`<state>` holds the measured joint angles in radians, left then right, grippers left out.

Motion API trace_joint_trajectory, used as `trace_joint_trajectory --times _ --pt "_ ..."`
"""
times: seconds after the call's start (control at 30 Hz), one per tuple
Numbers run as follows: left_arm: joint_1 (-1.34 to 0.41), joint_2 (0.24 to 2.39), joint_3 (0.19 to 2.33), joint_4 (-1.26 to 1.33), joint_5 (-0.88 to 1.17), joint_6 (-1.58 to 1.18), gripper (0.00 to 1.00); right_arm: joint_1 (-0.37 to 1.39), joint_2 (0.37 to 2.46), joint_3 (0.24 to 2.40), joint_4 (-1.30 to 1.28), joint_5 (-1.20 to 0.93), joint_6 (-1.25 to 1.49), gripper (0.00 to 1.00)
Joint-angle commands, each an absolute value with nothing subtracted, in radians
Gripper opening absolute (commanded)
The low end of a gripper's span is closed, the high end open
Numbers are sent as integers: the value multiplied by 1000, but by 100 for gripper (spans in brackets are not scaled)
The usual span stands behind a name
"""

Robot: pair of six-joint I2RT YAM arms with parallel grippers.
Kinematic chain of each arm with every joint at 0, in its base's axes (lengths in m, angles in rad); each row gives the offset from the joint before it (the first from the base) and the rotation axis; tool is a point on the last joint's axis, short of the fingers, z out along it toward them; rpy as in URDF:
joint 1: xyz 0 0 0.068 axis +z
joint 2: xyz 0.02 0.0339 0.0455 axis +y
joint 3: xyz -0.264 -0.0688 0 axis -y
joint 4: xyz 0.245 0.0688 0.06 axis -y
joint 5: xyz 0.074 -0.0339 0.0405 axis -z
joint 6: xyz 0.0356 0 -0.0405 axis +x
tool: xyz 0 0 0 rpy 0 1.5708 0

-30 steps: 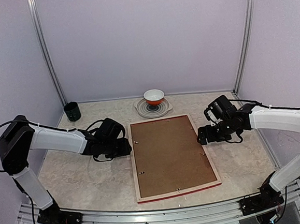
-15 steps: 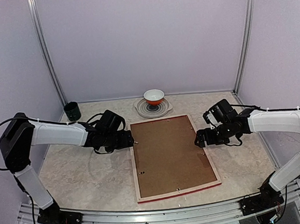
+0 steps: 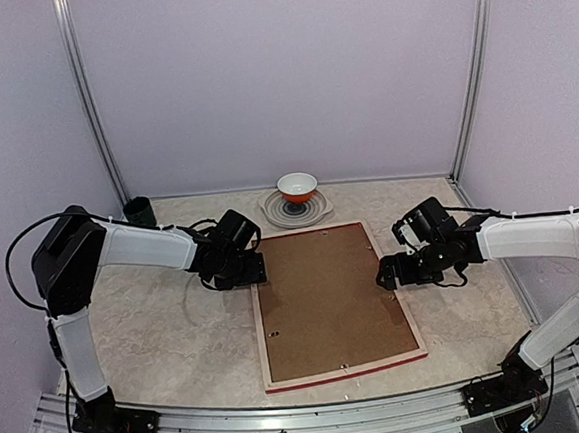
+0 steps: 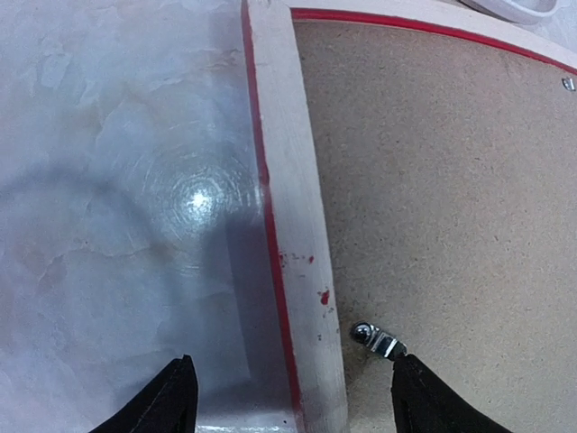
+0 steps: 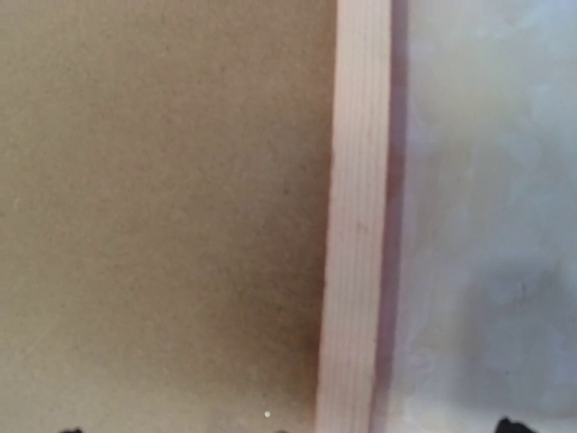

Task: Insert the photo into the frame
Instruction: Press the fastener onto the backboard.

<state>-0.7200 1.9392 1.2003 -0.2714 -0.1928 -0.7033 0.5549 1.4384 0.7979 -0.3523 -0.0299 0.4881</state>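
Observation:
The frame (image 3: 259, 319) lies face down at mid-table, pale wood back edges up, with a red strip along its near edge. A brown backing board (image 3: 326, 294) fills it. The photo is hidden. My left gripper (image 3: 257, 269) is open at the frame's left edge. In the left wrist view its fingers (image 4: 180, 397) straddle the pale rail (image 4: 288, 180), and the right tip sits against a small metal clip (image 4: 377, 339). My right gripper (image 3: 385, 272) is open wide over the right rail (image 5: 356, 225), only its tips showing at the bottom corners of its own view.
A red-and-white bowl (image 3: 297, 187) stands on a patterned plate (image 3: 296, 213) just behind the frame. A dark cup (image 3: 139, 215) is at the back left corner. Purple walls and metal posts close in the table.
My left gripper has moved right and slightly back to the frame's left edge and opened. My right gripper has lowered a little, over the frame's right edge.

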Motion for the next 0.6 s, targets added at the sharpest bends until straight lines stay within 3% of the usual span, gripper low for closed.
trace_joint_trajectory --times 0.0,0.1,0.57 --pt "-724 1956 1218 -307 -235 -696 71 548 1433 775 -322 -21 475 99" --pt "-726 1963 1224 -304 -230 -698 67 548 1437 771 -321 -21 471 99" --pt "-721 1986 1247 -286 -211 -700 70 548 1445 759 -316 -17 466 99"
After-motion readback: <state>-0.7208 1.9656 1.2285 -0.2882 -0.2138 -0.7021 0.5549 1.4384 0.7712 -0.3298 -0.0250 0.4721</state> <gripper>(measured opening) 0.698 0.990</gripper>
